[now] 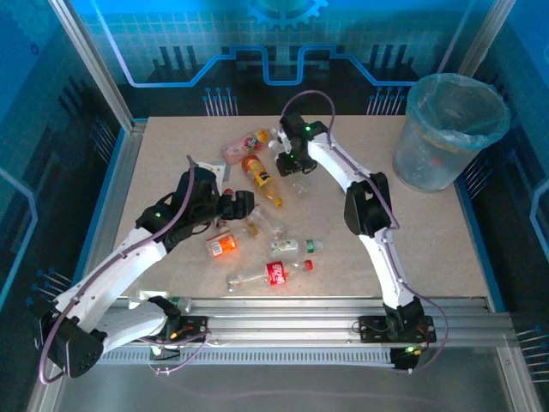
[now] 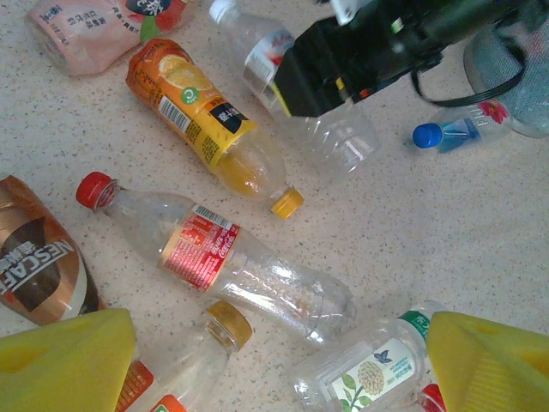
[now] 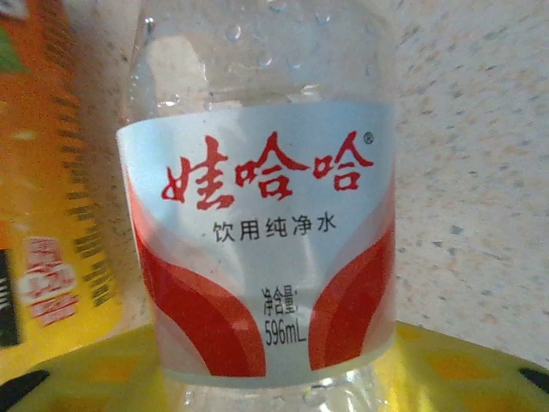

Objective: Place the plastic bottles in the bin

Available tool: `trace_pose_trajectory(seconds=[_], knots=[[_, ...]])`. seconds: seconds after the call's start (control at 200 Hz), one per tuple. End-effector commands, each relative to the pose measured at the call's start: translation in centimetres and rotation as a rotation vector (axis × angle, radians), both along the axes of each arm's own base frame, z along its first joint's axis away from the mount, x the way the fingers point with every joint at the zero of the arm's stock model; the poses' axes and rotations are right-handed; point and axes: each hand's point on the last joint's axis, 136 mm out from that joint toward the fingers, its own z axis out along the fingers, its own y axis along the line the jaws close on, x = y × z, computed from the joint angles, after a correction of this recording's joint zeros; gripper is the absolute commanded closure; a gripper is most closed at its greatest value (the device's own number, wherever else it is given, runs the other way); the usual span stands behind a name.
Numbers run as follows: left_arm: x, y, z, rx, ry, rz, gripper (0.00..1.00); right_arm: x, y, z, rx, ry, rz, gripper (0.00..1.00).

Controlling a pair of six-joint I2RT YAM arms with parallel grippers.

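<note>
Plastic bottles lie scattered across the middle of the table. My right gripper (image 1: pixel 296 170) (image 3: pixel 266 382) is shut on a clear water bottle (image 3: pixel 257 232) with a white and red label, its yellow fingers (image 3: pixel 77 369) pressed against both sides. An orange bottle (image 2: pixel 206 120) (image 1: pixel 262 176) lies next to it. My left gripper (image 1: pixel 243 206) (image 2: pixel 274 378) hovers open above a yellow-capped bottle (image 2: pixel 197 360) and a green-labelled bottle (image 2: pixel 377 369). Just beyond them lies a clear red-capped bottle (image 2: pixel 232 257). The bin (image 1: pixel 412 107) stands at the far right corner.
A brown coffee bottle (image 2: pixel 39 266), a pink bottle (image 2: pixel 94 30) and a small blue-capped bottle (image 2: pixel 455 133) lie around the pile. A red-labelled bottle (image 1: pixel 274 273) lies nearer the front. Metal rails edge the table, with blue walls around it.
</note>
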Motion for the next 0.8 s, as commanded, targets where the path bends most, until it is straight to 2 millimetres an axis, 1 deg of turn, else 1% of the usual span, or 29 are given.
trace_pose_trajectory(seconds=[0.0,0.02,0.025,0.035,0.105,0.175,0.23,0.275,0.305,0.31,0.35,0.37,0.385,0.415,0.42,0.455,0.54,0.555,0.56,0.575,0.6,0.63,0.635,0.665,0.685,0.72,0.795], knots=[[1.2,-0.5,1.5,-0.01,-0.027,-0.006,0.1,1.1,-2.0,12.3,0.071,-0.237,-0.026,0.48],[1.3,-0.7,1.6,-0.014,-0.029,-0.012,0.11,1.2,-2.6,13.6,0.07,-0.266,-0.035,0.48],[1.4,-0.7,1.7,-0.015,-0.03,-0.014,0.11,1.2,-2.7,14.2,0.071,-0.281,-0.038,0.48],[1.5,-0.8,1.8,-0.017,-0.031,-0.015,0.11,1.3,-2.9,14.4,0.07,-0.287,-0.04,0.48],[2.2,-1.7,2.5,-0.036,-0.038,-0.039,0.11,1.7,-5.1,19.0,0.064,-0.405,-0.088,0.48],[3.0,-3.0,3.7,-0.065,-0.055,-0.072,0.12,2.3,-7.9,23.5,0.043,-0.545,-0.148,0.47],[3.8,-4.4,4.9,-0.091,-0.077,-0.104,0.12,2.7,-10.3,26.9,0.008,-0.667,-0.207,0.47],[4.4,-6.0,5.9,-0.126,-0.096,-0.144,0.12,3.1,-12.1,29.3,-0.025,-0.763,-0.245,0.47],[4.7,-7.5,6.8,-0.158,-0.11,-0.185,0.12,3.1,-13.5,30.9,-0.068,-0.828,-0.276,0.48],[4.7,-7.7,7.1,-0.164,-0.115,-0.192,0.12,3.1,-13.5,30.9,-0.068,-0.828,-0.276,0.48],[5.2,-9.9,8.1,-0.201,-0.126,-0.246,0.12,3.0,-15.4,32.8,-0.13,-0.901,-0.339,0.48],[5.4,-10.9,9.3,-0.224,-0.149,-0.272,0.12,3.1,-16.4,33.4,-0.161,-0.928,-0.369,0.47],[5.6,-11.9,9.7,-0.233,-0.155,-0.295,0.12,3.1,-17.0,33.9,-0.18,-0.948,-0.388,0.47],[5.9,-13.7,10.9,-0.252,-0.179,-0.341,0.12,3.2,-18.3,34.6,-0.208,-0.979,-0.429,0.47],[5.8,-14.0,10.9,-0.253,-0.177,-0.351,0.12,3.2,-18.5,34.7,-0.211,-0.981,-0.434,0.47],[6.1,-16.2,12.5,-0.276,-0.207,-0.412,0.13,3.3,-20.0,35.3,-0.23,-1.004,-0.48,0.47],[6.6,-20.9,15.7,-0.319,-0.26,-0.553,0.12,3.8,-23.7,35.3,-0.263,-1.027,-0.595,0.48],[6.7,-21.6,16.1,-0.321,-0.264,-0.572,0.13,4.0,-24.5,35.2,-0.273,-1.029,-0.616,0.48],[6.7,-21.9,15.9,-0.319,-0.259,-0.579,0.12,4.0,-24.6,35.2,-0.276,-1.029,-0.622,0.48],[6.8,-22.5,16.6,-0.324,-0.273,-0.596,0.13,4.0,-25.4,35.2,-0.287,-1.032,-0.644,0.48],[7.1,-23.6,17.0,-0.323,-0.276,-0.62,0.13,4.2,-26.4,35.1,-0.3,-1.037,-0.674,0.48],[7.4,-24.6,17.5,-0.323,-0.283,-0.643,0.13,4.4,-27.5,35.0,-0.317,-1.043,-0.707,0.48],[7.4,-24.8,17.3,-0.32,-0.279,-0.645,0.13,4.4,-27.6,34.9,-0.319,-1.044,-0.712,0.48],[7.7,-25.6,18.2,-0.325,-0.294,-0.661,0.13,4.5,-28.6,34.9,-0.336,-1.054,-0.744,0.48],[7.9,-26.3,18.0,-0.323,-0.286,-0.667,0.13,4.6,-29.1,34.8,-0.348,-1.06,-0.762,0.48],[8.1,-27.1,18.5,-0.335,-0.291,-0.682,0.13,4.8,-29.8,34.7,-0.371,-1.077,-0.785,0.47],[8.1,-28.4,18.6,-0.364,-0.274,-0.711,0.13,5.2,-31.1,34.5,-0.442,-1.104,-0.837,0.47]])
